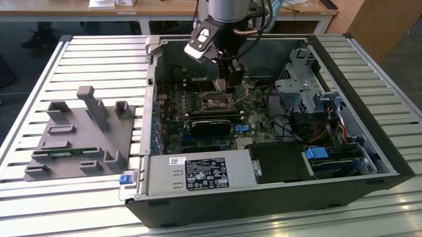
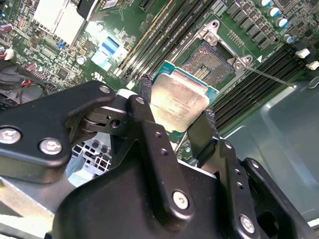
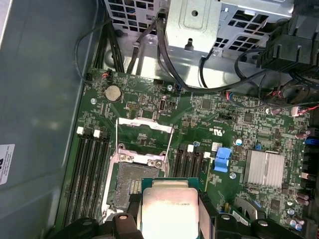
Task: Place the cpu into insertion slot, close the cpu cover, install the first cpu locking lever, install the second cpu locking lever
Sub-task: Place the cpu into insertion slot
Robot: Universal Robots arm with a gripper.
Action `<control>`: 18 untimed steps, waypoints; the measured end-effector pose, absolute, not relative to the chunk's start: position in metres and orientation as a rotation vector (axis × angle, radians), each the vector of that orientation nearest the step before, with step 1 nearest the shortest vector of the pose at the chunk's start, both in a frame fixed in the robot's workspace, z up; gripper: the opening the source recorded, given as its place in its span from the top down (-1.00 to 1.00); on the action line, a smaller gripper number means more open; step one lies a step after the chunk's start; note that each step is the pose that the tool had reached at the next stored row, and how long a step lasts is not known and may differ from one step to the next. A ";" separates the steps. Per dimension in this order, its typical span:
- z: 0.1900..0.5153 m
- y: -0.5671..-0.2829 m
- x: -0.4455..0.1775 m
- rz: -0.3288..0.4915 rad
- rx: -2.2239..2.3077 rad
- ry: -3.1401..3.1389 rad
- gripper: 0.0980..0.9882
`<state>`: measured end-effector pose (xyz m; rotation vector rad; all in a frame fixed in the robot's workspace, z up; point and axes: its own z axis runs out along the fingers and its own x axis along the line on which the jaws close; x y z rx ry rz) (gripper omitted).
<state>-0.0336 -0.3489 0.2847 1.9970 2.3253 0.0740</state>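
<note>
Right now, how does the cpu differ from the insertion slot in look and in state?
The cpu has a pale silvery metal top; the insertion slot is dark inside, with a metal rim. The cpu is clamped in the gripper, off the board; the insertion slot sits fixed in the green board and is empty. Both are square and close in size.

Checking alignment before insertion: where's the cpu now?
In both wrist views the cpu sits clamped in the tool, hovering partly over the open slot, not seated in it.
</note>
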 end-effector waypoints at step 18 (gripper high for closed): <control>0.278 -0.349 -0.034 0.074 1.997 2.325 0.01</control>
